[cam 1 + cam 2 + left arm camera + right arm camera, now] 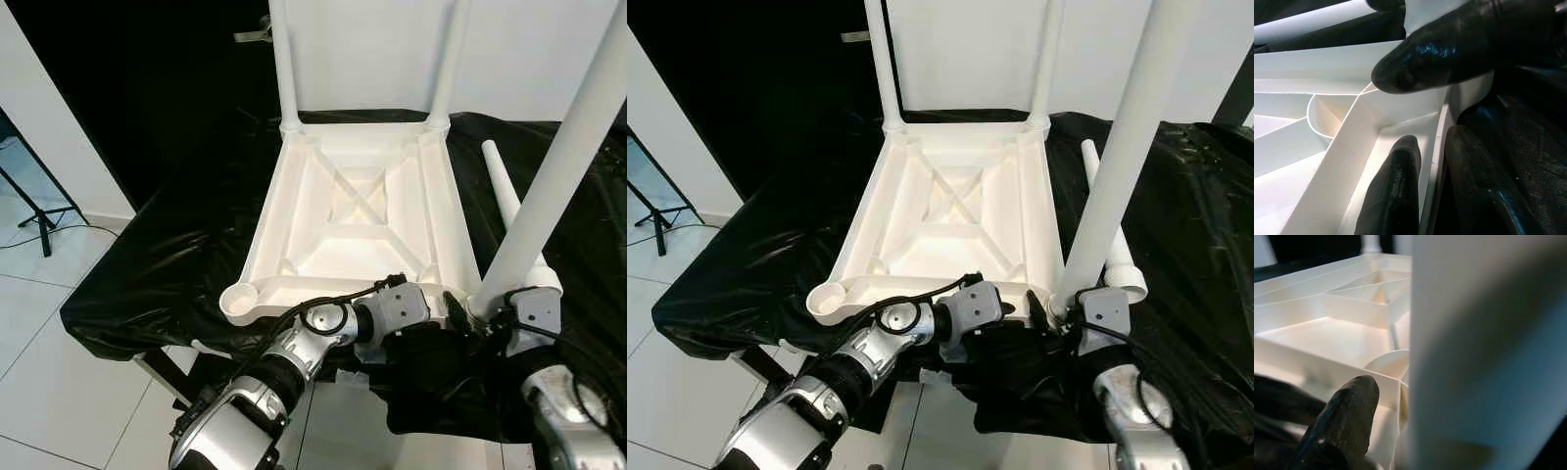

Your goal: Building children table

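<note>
Item: white plastic children's table top (362,211), lying upside down on a bench draped in black sheeting (167,264), ribbed underside up. Two far legs (284,64) stood seated in their corner sockets. The near-left socket (238,299) remained vacant. One loose leg (502,191) lay on the sheeting just beside the top's right edge.

Item: third leg (554,181), held at the near-right corner by our right gripper (495,311), leaning slightly rather than plumb. We judged the step in hand to be seating this leg in its socket. To do it well, we judged that the leg needed bringing square to the socket before any downward push, with the top kept from sliding on the slick sheeting.

Item: left gripper (446,311), reaching across to the same near-right corner. In the left wrist view its fingers (1400,191) straddled the rim wall of the top, one pad inside and the other outside, closed on that edge and touching it, bracing the top.

Item: right gripper fingers. One black fingertip (1347,411) rested against the rim beside the leg's base; the leg itself blocked the rest. We could not tell how wide they stood, nor whether they clamped the leg.
</note>
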`<state>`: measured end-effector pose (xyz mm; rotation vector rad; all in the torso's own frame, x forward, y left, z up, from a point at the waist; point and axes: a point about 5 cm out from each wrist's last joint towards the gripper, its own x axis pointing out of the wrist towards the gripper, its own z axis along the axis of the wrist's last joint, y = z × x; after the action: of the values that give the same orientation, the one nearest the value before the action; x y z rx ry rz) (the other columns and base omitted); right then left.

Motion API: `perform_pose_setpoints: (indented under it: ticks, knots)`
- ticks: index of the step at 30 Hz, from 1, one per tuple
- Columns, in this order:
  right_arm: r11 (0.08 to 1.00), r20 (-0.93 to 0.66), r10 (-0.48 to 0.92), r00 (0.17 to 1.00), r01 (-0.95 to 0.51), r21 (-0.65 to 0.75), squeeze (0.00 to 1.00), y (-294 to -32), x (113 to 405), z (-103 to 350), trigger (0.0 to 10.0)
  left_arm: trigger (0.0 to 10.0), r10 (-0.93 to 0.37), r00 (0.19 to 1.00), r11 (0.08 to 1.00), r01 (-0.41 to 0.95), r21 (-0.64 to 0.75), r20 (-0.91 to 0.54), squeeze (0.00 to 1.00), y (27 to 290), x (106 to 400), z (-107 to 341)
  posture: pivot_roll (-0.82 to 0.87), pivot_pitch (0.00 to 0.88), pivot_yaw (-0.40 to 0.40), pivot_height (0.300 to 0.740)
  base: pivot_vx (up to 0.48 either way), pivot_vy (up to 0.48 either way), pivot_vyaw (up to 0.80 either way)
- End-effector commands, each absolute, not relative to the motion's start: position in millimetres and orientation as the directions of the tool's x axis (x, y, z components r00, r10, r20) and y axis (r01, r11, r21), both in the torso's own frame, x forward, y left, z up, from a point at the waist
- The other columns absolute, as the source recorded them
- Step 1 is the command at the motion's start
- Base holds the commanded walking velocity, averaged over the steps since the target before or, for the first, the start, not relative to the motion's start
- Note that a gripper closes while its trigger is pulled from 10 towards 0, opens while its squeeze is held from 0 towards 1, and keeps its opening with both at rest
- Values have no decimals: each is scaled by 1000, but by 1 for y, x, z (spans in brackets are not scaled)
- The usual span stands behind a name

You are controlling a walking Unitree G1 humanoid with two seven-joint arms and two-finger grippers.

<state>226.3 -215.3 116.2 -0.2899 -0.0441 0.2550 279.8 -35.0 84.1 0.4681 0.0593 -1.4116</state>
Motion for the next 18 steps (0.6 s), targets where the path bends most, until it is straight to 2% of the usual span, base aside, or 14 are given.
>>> perform_pose_setpoints:
  ticks: [1, 2, 3, 4, 13, 14, 15, 16, 17, 18]
  knots:
    - [922, 2, 274, 962, -262, -286, 0, -219, 227, 116, 10000, 10000, -886, 124, 47, 983, 178, -446, 0, -23, 267, 51, 37, 0, 43, 740, 0, 0, 0]
    - [915, -2, 288, 958, -275, -296, 0, -222, 228, 118, 3412, 10000, -886, 125, 48, 983, 178, -447, 0, -22, 267, 51, 36, 0, 43, 740, 0, 0, 0]
    - [915, -2, 288, 958, -275, -296, 0, -222, 228, 118, 3412, 10000, -886, 125, 48, 983, 178, -447, 0, -22, 267, 51, 36, 0, 43, 740, 0, 0, 0]
    - [901, -9, 305, 952, -291, -323, 0, -227, 230, 122, 0, 10000, -885, 127, 50, 983, 179, -448, 0, -22, 268, 50, 37, 0, 42, 740, 0, 0, 0]
    - [924, -45, 279, 959, -281, -257, 0, -228, 228, 114, 0, 10000, -885, 133, 56, 982, 180, -446, 0, -21, 268, 51, 43, 0, 38, 740, 0, 0, 0]
    - [946, -27, 209, 978, -209, -249, 0, -228, 229, 113, 0, 10000, -886, 133, 57, 982, 180, -445, 0, -21, 268, 51, 46, 0, 37, 740, 0, 0, 0]
    - [946, -27, 209, 978, -209, -249, 0, -228, 229, 113, 0, 10000, -886, 133, 57, 982, 180, -445, 0, -21, 268, 51, 46, 0, 37, 740, 0, 0, 0]
    - [964, -2, 92, 996, -90, -249, 0, -229, 228, 112, 0, 10000, -886, 132, 57, 982, 179, -444, 0, -21, 268, 50, 46, 0, 37, 740, 0, 0, 0]
    - [964, -2, 92, 996, -90, -249, 0, -229, 228, 112, 0, 10000, -886, 132, 57, 982, 179, -444, 0, -21, 268, 50, 46, 0, 37, 740, 0, 0, 0]
    - [967, 25, -60, 998, 64, -248, 0, -229, 226, 110, 0, 10000, -885, 132, 56, 982, 179, -446, 0, -20, 268, 50, 52, 0, 34, 740, 0, 0, 0]
